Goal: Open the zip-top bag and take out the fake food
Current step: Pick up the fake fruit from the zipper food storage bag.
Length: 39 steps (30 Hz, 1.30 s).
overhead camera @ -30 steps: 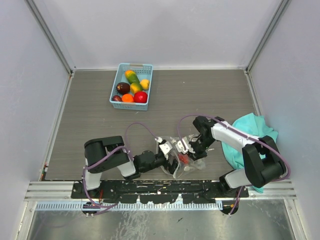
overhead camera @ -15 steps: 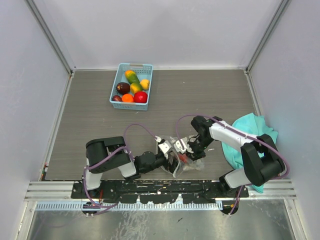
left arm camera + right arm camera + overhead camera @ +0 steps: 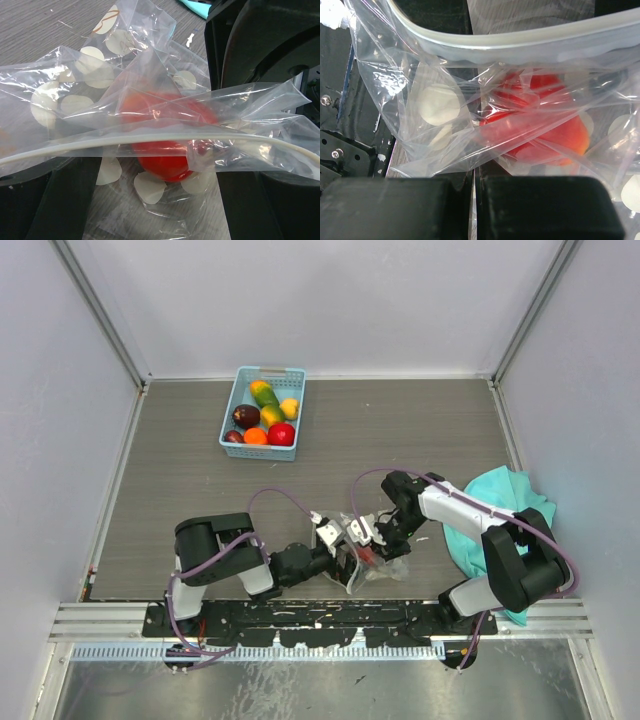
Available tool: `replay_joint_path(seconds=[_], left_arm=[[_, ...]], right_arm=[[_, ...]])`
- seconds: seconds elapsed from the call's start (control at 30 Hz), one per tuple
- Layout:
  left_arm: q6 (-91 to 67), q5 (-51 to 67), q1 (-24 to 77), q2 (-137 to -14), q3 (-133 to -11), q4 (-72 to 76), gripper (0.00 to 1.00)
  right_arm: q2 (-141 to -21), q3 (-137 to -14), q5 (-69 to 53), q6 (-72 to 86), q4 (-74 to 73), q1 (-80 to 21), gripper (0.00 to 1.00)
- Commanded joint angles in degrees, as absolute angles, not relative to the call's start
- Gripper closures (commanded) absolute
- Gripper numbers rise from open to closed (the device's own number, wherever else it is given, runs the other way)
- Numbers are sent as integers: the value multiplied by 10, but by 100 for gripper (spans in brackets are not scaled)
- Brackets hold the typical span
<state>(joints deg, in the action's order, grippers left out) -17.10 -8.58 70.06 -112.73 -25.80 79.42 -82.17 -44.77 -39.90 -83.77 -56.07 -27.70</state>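
The zip-top bag (image 3: pixel 368 564) lies crumpled at the near edge of the grey wood-grain table (image 3: pixel 400 430), between the arms, with white walls (image 3: pixel 330 300) around. The left gripper (image 3: pixel 345 556) stands wide about it. The right gripper (image 3: pixel 474 184) is pinched closed on its film. The wrist views show one red fake food (image 3: pixel 167 155) inside. The overhead view shows the blue basket (image 3: pixel 237 400) of fruit and the teal cloth (image 3: pixel 505 502).
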Motion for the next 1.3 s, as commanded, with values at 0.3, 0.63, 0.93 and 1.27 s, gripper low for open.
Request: replay_joint_path(seconds=[0.3,0.63,0.93,1.27], left_arm=[[-158,-65,700,-1121,-279,820,7],[-146,-63,701,-1120,-304,799,3],[-116,-93,714,-1100,-322,717,2],[-108,-78,714,-1096,-332,704,2]], right_arm=[[-819,-463,-409,-835,-547,-294,96],[-820,-467,-417,-834,-548,-295,95],[-822,-469,-421,-834,-550,-295,94],[-824,-469,-426,-834,-550,-295,93]])
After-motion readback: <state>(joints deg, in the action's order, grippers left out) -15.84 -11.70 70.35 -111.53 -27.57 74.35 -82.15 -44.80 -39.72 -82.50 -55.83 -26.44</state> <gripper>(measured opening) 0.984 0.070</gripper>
